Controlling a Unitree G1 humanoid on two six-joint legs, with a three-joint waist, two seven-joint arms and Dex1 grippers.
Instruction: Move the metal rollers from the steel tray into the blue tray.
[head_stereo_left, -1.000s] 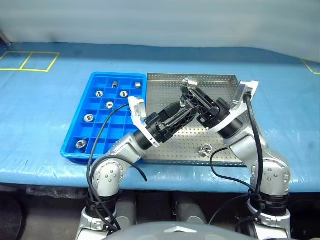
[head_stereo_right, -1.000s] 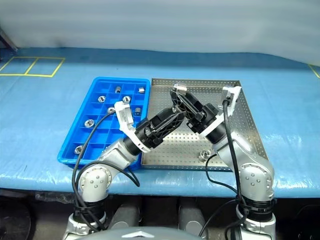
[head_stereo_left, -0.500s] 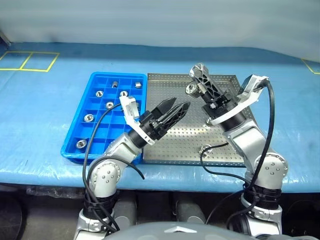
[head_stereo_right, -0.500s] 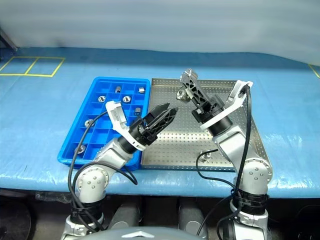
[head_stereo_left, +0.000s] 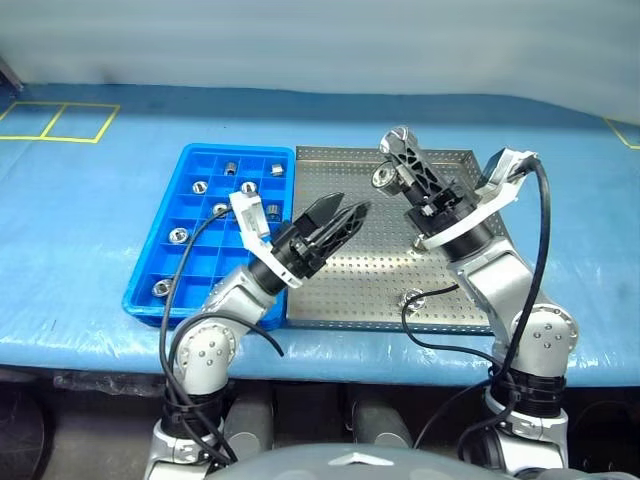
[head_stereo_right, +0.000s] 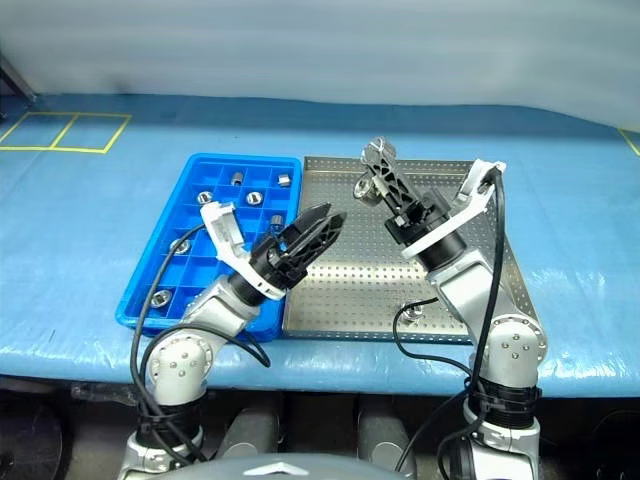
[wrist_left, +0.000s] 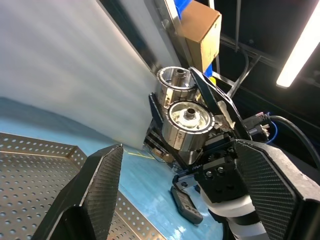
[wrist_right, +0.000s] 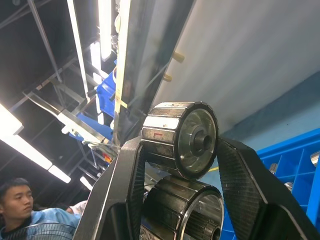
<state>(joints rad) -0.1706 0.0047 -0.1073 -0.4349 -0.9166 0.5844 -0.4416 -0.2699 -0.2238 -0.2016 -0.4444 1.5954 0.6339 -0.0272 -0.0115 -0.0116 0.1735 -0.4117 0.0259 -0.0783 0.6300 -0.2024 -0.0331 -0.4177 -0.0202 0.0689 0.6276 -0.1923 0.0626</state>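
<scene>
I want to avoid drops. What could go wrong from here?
1. The right tool holds two rollers stacked between its fingers, high above the steel tray; one may slip out.
2. The open left tool is close; a handover could knock them.

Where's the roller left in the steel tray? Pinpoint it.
One metal roller lies near the steel tray's front edge, toward its right side, beside the right arm's cable.
</scene>
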